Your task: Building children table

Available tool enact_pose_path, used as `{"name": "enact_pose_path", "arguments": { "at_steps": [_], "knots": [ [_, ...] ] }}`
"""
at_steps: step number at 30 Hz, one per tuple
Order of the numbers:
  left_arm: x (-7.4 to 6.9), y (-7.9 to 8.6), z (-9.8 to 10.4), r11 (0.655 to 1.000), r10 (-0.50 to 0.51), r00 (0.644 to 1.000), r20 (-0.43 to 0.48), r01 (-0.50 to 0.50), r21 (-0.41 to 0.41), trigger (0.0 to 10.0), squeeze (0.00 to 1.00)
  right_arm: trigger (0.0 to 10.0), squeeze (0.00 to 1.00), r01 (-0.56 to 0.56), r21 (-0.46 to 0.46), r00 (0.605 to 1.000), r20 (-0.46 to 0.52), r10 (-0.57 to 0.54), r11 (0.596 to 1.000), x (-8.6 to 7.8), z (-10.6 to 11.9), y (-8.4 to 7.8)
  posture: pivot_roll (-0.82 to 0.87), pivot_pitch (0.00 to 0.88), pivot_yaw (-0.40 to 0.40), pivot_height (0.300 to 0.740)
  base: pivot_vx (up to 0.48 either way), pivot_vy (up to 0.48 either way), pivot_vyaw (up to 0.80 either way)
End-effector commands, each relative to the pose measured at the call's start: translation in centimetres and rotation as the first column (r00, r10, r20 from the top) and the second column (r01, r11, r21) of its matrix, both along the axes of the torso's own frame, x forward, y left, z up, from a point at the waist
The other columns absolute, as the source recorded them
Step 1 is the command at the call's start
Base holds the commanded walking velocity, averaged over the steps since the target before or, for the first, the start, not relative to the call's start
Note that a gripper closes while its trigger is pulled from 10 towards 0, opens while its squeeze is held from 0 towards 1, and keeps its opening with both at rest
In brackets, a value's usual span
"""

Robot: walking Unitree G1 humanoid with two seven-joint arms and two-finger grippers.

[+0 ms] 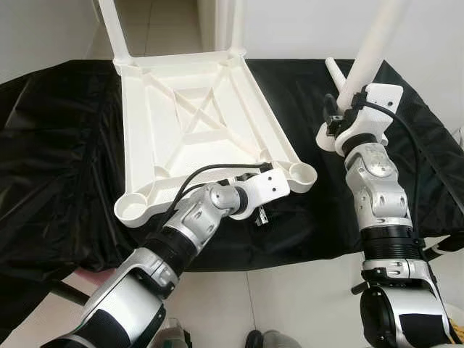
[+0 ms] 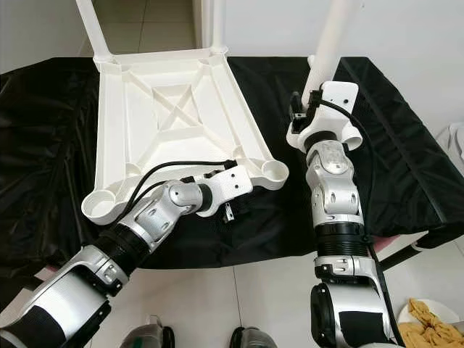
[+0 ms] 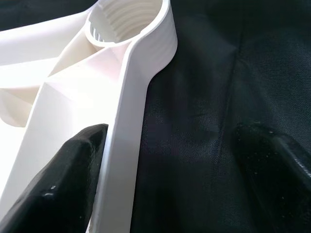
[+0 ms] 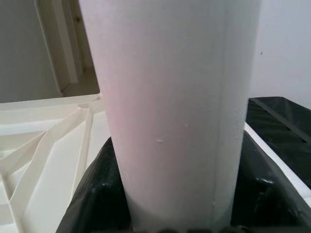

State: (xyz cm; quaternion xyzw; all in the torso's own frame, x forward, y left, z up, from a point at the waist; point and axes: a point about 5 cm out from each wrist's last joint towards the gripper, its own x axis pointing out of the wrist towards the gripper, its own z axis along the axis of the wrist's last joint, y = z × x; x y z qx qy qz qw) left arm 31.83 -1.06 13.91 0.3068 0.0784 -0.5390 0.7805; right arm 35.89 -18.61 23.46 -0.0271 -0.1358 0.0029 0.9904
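- Fingers: the left gripper [image 1: 259, 215] stands with its fingers [image 3: 73, 170] spread wide, one black pad inside the tabletop's rim wall and the other out over the cloth, straddling the rim without clamping it. The right gripper [image 4: 167, 204] has its black pads pressed to both sides of a white table leg [image 1: 370, 54], so it is closed firmly on that leg.
- Black cloth [image 1: 58, 145]: it covers the work surface across the whole middle band of the frame.
- Tabletop [image 1: 196, 116]: a white moulded plastic panel lying underside up, centre-left, ribs showing, with a leg already standing at its upper-left corner. It looks stiff and light, likely to skid on the slick cloth; the rim wall near a corner seems the best grip.
- Table leg: a smooth white tube rising toward the upper right of the frame, apart from the panel. It is probably light and slippery, so a grip low near its end should steer it best.
- Corner socket [image 1: 301, 172]: round and empty, centre-right, just beside the left gripper; a likely seat for the leg.
- Arms: the left reaches up from lower left, wrist bent across the near edge. The right stands almost vertical at right, wrist upward.
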Motion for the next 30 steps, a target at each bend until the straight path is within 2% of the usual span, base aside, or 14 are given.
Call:
{"name": "enact_pose_path", "arguments": {
  "at_steps": [1, 4, 5, 6, 7, 14, 28, 29, 30],
  "knots": [
    [-1.56, -0.54, -0.78, 0.979, -0.193, 0.966, -0.172, 0.202, 0.036, 10.0, 0.0, 10.0, 0.0, 0.005, -0.011, 1.0, -0.002, -0.005, 1.0, -0.12, 0.0, -0.19, 0.0, 0.047, 0.003, 0.74, 0.0, 0.0, 0.0],
    [-1.54, -0.62, -0.84, 0.981, -0.182, 0.965, -0.189, 0.191, 0.031, 9.9, 0.0, 10.0, 0.0, 0.008, -0.01, 1.0, -0.001, -0.008, 1.0, -0.13, 0.04, -0.25, 0.0, 0.048, 0.004, 0.74, 0.0, 0.0, 0.0],
    [-1.5, -0.68, -0.93, 0.983, -0.171, 0.964, -0.205, 0.181, 0.028, 2.3, 0.0, 10.0, 0.0, 0.011, -0.011, 1.0, 0.001, -0.011, 1.0, -0.13, 0.1, -0.33, -0.01, 0.048, 0.006, 0.74, 0.0, 0.0, 0.0],
    [-1.5, -0.68, -0.93, 0.983, -0.171, 0.964, -0.205, 0.181, 0.028, 2.3, 0.0, 10.0, 0.0, 0.011, -0.011, 1.0, 0.001, -0.011, 1.0, -0.13, 0.1, -0.33, -0.01, 0.048, 0.006, 0.74, 0.0, 0.0, 0.0],
    [-1.47, -0.7, -0.96, 0.983, -0.169, 0.964, -0.207, 0.179, 0.028, 0.0, 0.0, 10.0, 0.0, 0.014, -0.011, 1.0, 0.003, -0.014, 1.0, -0.14, 0.16, -0.39, -0.01, 0.049, 0.009, 0.74, 0.0, 0.0, 0.0],
    [-1.91, -0.66, -1.01, 0.976, -0.201, 0.956, -0.213, 0.214, 0.04, 0.0, 0.0, 10.0, 0.0, 0.038, -0.012, 0.999, 0.004, -0.038, 0.999, -0.23, 0.14, -0.95, -0.01, 0.051, 0.014, 0.74, 0.0, 0.0, 0.0],
    [-2.25, -0.57, -0.98, 0.971, -0.219, 0.952, -0.215, 0.234, 0.048, 0.0, 0.0, 10.0, 0.0, 0.027, -0.01, 1.0, 0.001, -0.027, 1.0, -0.19, 0.2, -0.89, -0.01, 0.053, 0.011, 0.74, 0.0, 0.0, 0.0],
    [-2.13, -0.56, -1.14, 0.972, -0.207, 0.958, -0.2, 0.225, 0.071, 10.0, 0.0, 10.0, 0.0, 0.008, -0.011, 1.0, -0.012, -0.008, 1.0, -0.29, -0.13, -0.72, 0.0, 0.054, 0.008, 0.74, 0.0, 0.0, 0.0],
    [-2.13, -0.56, -1.14, 0.972, -0.207, 0.958, -0.2, 0.225, 0.071, 10.0, 0.0, 10.0, 0.0, 0.008, -0.011, 1.0, -0.012, -0.008, 1.0, -0.29, -0.13, -0.72, 0.0, 0.054, 0.008, 0.74, 0.0, 0.0, 0.0]
  ]
}}
